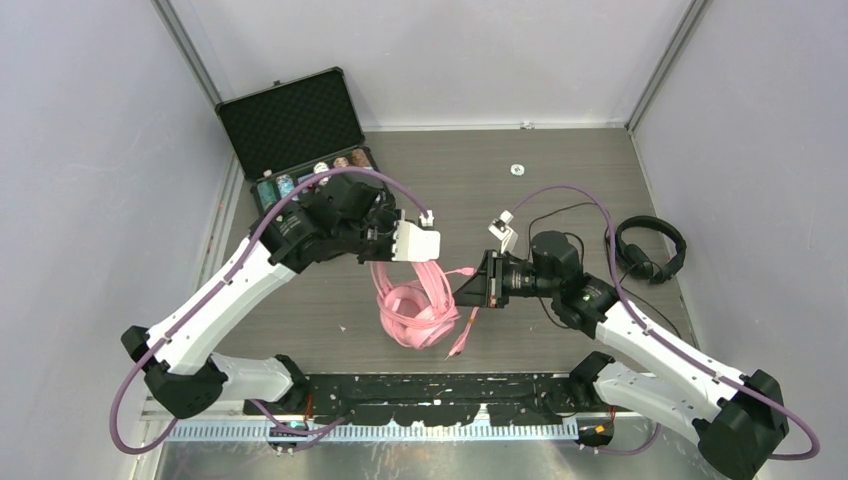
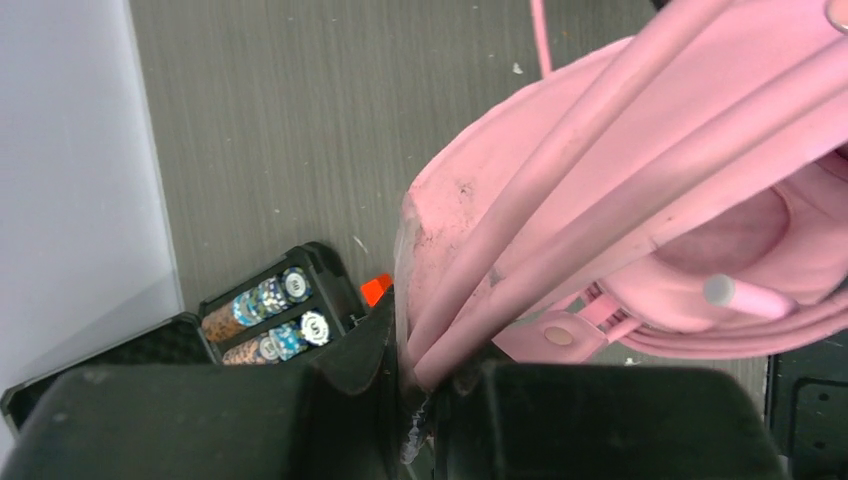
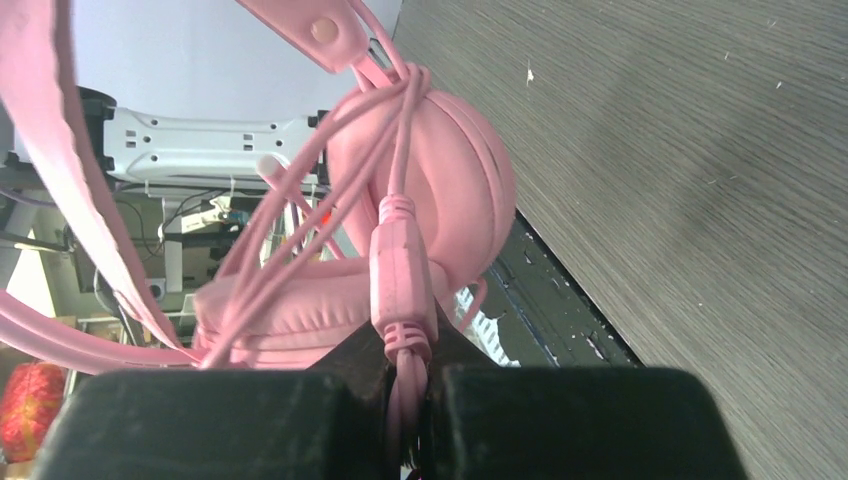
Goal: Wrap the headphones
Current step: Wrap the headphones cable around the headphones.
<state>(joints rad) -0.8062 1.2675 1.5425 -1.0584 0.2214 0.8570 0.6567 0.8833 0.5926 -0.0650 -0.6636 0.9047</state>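
Pink headphones [image 1: 415, 312] hang above the table [image 1: 560, 170] between my arms, left gripper [image 2: 425, 390] clamped on the headband, right gripper [image 3: 405, 390] pinching the connector [image 3: 400, 275], presumably keeping the wrap taut.

Open black case [image 1: 290, 125], poker chips [image 1: 322, 170] inside

Left pincer [image 2: 418, 375] and right pincer [image 3: 405, 375] both pinched closed, pointed toward each other.

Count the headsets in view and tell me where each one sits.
2. The pink headset is in the middle, its headband pinched by the left claw and its cable by the right claw. The black headset lies on the table at the right. No others show.
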